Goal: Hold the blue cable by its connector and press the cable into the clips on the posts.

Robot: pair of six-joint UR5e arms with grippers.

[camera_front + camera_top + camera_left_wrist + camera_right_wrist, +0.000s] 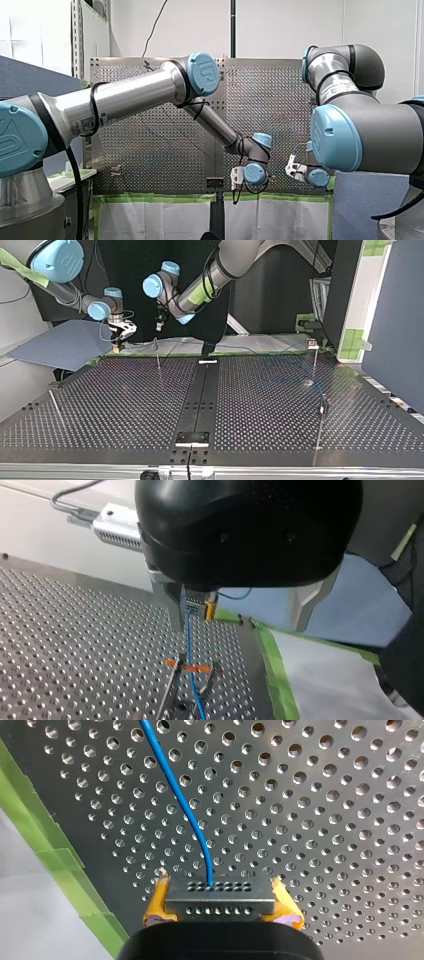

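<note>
My right gripper (220, 896) is shut on the grey connector (220, 904), its yellow pads pressing on both ends. The blue cable (186, 805) leaves the connector and runs off over the perforated table. In the left wrist view the connector (197, 602) hangs close to one metal finger (173, 611) of my left gripper (237, 625), which is open and holds nothing. From there the cable (190, 645) drops into an orange-marked clip (192, 668) on a post. In the top view my right gripper (120, 336) is at the far left edge and my left gripper (160, 324) is just beside it.
Thin posts stand on the table (260, 405): one near the grippers (158, 359), two at the top view's right (315, 357) (321, 412) and one leaning at its left (56, 409). Green tape (272, 665) lines the table's edge. A black rail (200, 400) runs down the middle.
</note>
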